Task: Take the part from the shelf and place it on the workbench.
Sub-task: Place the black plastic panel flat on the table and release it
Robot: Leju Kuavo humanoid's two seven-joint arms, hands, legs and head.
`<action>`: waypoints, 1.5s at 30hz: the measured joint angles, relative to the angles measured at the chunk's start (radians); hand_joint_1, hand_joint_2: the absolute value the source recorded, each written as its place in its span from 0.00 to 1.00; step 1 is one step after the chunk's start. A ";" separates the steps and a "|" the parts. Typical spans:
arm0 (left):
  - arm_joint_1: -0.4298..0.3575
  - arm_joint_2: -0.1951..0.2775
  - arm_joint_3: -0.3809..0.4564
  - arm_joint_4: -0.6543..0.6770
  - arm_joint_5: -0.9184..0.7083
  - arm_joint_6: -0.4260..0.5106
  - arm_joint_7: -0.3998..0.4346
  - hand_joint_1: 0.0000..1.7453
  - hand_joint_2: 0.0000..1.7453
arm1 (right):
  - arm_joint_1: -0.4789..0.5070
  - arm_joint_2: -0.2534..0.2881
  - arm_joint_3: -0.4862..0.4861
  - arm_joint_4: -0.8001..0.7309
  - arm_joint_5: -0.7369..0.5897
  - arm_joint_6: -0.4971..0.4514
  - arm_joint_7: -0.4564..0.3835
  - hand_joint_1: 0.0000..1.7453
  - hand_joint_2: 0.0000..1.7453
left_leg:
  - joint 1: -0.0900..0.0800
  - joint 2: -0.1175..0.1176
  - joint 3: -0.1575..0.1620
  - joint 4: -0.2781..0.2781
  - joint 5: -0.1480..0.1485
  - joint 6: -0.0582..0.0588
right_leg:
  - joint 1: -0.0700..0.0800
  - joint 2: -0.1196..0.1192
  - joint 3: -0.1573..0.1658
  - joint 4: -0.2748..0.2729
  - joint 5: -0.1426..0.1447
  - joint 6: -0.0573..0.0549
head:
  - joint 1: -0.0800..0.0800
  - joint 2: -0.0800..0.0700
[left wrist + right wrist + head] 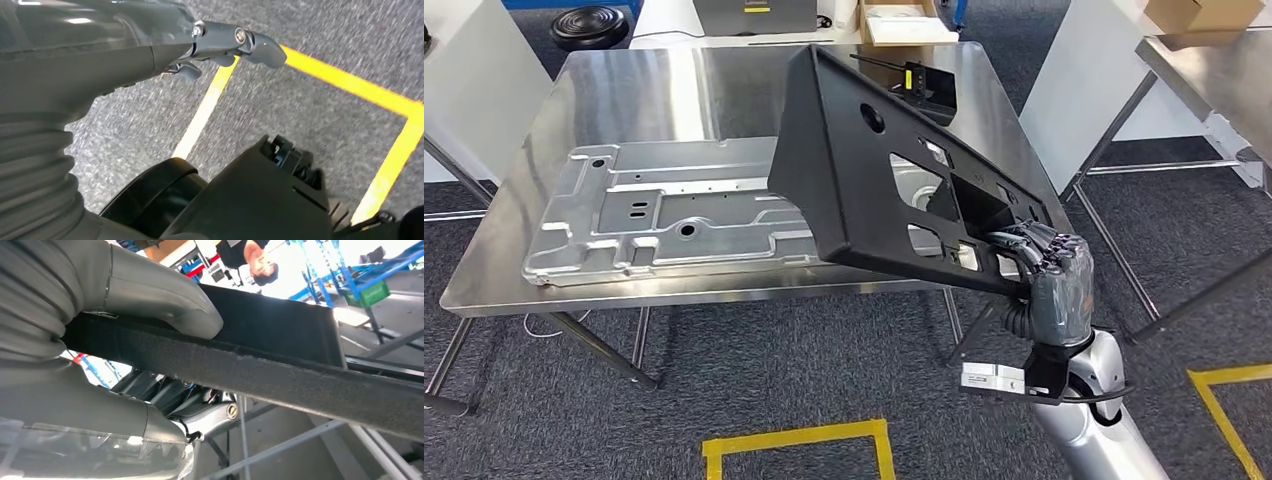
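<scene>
My right hand (1049, 275) grips the black part (879, 170) by its near right edge, tilted above the workbench (624, 90); I want it lowered flat, off the silver panel (664, 215). My left hand (220, 42) hangs loosely spread, holding nothing

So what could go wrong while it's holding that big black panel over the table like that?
The right robot hand grips the black panel only at one lower edge, so the panel, tilted, could slip or swing. Lowered carelessly, it might land on the silver metal plate on the table, or knock the small black device behind.
</scene>
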 joint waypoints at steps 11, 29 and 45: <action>0.001 0.001 0.000 0.001 0.001 0.002 -0.003 0.00 1.00 | 0.003 -0.002 -0.011 -0.007 0.000 -0.003 0.003 1.00 1.00 | -0.003 0.003 -0.028 0.175 -0.086 -0.049 | -0.001 -0.003 0.080 -0.226 0.150 -0.044 | -0.011 0.000; -0.003 0.001 0.001 0.001 -0.001 0.010 -0.003 0.00 1.00 | 0.000 -0.009 -0.032 -0.013 0.006 -0.002 0.009 1.00 1.00 | 0.003 0.003 -0.051 0.008 0.034 0.003 | -0.001 0.001 0.011 0.045 -0.027 0.004 | -0.004 0.000; 0.003 0.003 0.001 0.002 0.002 0.012 -0.008 0.00 1.00 | -0.001 -0.017 -0.041 -0.016 0.013 0.006 0.011 1.00 1.00 | -0.008 0.001 0.021 -0.021 -0.018 -0.023 | 0.005 0.000 0.045 -0.216 0.174 -0.020 | -0.019 0.000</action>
